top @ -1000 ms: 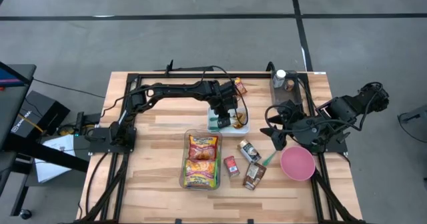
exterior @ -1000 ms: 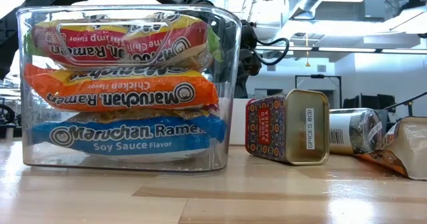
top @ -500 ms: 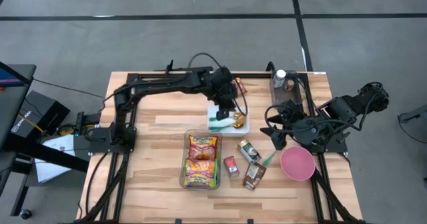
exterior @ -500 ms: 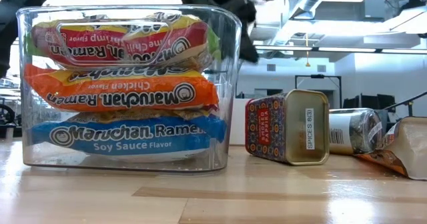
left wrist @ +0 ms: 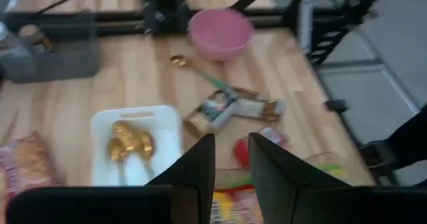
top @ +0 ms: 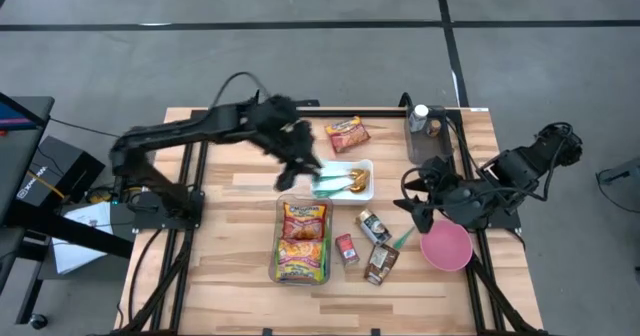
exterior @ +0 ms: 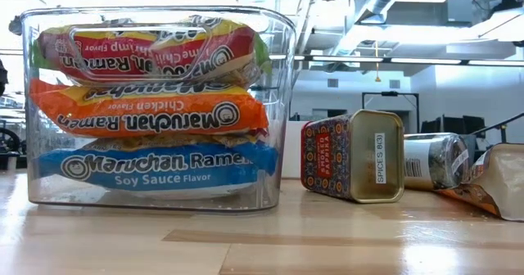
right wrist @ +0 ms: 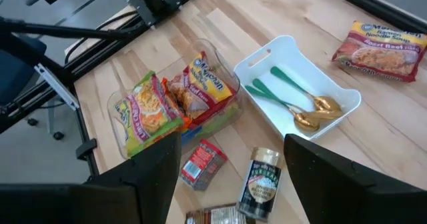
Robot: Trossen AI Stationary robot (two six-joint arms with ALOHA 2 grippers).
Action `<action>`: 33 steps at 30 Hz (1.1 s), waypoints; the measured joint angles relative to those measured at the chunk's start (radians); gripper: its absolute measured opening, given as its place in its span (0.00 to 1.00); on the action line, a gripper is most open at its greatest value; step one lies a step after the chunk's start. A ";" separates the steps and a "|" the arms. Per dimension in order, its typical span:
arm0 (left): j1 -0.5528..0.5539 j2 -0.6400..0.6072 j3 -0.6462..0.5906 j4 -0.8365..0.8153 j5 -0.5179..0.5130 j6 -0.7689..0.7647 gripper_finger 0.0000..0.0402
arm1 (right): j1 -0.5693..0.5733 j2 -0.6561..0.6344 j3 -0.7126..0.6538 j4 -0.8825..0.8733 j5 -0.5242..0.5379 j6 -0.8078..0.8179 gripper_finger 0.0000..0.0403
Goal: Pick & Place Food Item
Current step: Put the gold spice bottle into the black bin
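Two grippers are working for me: my left gripper (top: 288, 172) is hovering empty beside the white tray (top: 364, 166), fingers nearly together; the ramen packet (top: 345, 134) is lying behind that tray; my right gripper (top: 416, 208) is waiting, fingers apart.

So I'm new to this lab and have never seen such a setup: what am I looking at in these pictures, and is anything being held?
Two dark robot arms work at a wooden table. One picture looks straight down, one sits at table height, and two come from cameras on the wrists. The left gripper hangs beside a white tray of spoons, its fingers close together with nothing between them. The right gripper waits open near a pink bowl. A clear bin holds ramen packets; another ramen packet lies loose, with spice tins nearby. Nothing is held.
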 joint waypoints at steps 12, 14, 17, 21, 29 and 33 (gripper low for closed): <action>-0.239 -0.447 -0.467 0.459 -0.291 -0.245 0.21 | 0.051 0.001 0.000 -0.045 0.043 0.110 0.64; -0.261 -0.486 -0.517 0.525 -0.364 -0.251 0.21 | 0.041 0.001 0.000 -0.058 0.042 0.133 0.64; -0.288 -0.516 -0.560 0.583 -0.425 -0.252 0.22 | 0.031 0.001 0.000 -0.056 0.041 0.143 0.64; -0.301 -0.522 -0.581 0.614 -0.463 -0.252 0.26 | 0.033 0.002 0.000 -0.043 0.038 0.143 0.64; -0.300 -0.514 -0.582 0.639 -0.471 -0.246 0.41 | 0.026 0.019 0.000 -0.060 0.020 0.203 0.64; -0.300 -0.514 -0.582 0.643 -0.495 -0.247 0.50 | 0.004 0.043 0.000 -0.087 -0.075 0.229 0.65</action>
